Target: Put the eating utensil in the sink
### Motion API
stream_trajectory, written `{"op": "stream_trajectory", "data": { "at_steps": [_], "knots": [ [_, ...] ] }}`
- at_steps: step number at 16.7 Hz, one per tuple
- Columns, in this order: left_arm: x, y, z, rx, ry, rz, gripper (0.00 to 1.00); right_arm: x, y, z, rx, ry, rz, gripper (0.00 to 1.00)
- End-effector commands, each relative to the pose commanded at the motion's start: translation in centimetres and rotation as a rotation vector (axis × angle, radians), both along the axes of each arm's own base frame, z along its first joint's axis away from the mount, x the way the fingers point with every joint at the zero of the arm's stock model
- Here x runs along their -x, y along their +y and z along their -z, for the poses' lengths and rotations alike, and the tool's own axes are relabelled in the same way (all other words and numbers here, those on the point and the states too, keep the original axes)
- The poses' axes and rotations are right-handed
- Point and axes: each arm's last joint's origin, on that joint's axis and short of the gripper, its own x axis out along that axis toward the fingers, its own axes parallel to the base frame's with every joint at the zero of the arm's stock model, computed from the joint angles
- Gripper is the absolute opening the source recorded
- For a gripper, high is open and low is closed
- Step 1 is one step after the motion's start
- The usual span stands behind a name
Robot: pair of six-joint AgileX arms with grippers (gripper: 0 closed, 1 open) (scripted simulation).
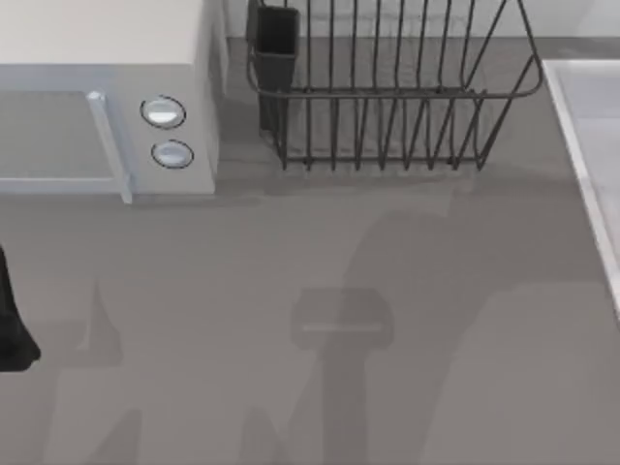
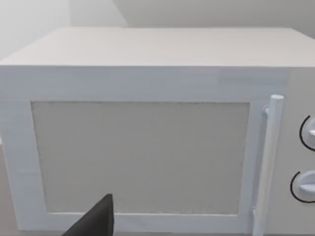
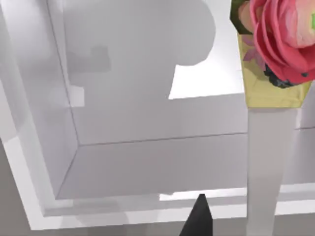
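The right hand (image 3: 199, 219) hangs above the sink (image 3: 29, 196). The flower-patterned utensil (image 3: 268, 73) is just beside it, over the basin. The left hand (image 1: 12, 325) faces the microwave (image 2: 147, 147). I cannot tell either hand's grip.

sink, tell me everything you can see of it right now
The sink is a pale grey, smooth rectangular basin with a lighter whitish raised rim. In the top view its rim runs along the table's right edge, beside the dish rack. In the right wrist view the basin holds nothing; a pale-handled utensil with a flower-patterned end shows in front of it.
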Motion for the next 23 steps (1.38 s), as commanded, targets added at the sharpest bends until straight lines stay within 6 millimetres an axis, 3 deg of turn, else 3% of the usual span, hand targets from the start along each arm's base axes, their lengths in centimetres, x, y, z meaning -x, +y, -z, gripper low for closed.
{"op": "stream_trajectory", "data": {
  "at_steps": [4,8,13,23],
  "knots": [
    [0.0,0.0,0.0,0.000,0.000,0.000,1.00,-5.6,1.4,0.8,0.014,-0.041,0.004,0.00],
    [0.0,0.0,0.0,0.000,0.000,0.000,1.00,-8.5,3.4,2.5,0.023,-0.071,0.008,0.00],
    [0.0,0.0,0.0,0.000,0.000,0.000,1.00,-9.6,4.8,3.7,0.028,-0.087,0.010,0.00],
    [0.0,0.0,0.0,0.000,0.000,0.000,1.00,-9.9,4.7,4.8,0.027,-0.097,0.012,0.00]
  ]
}}
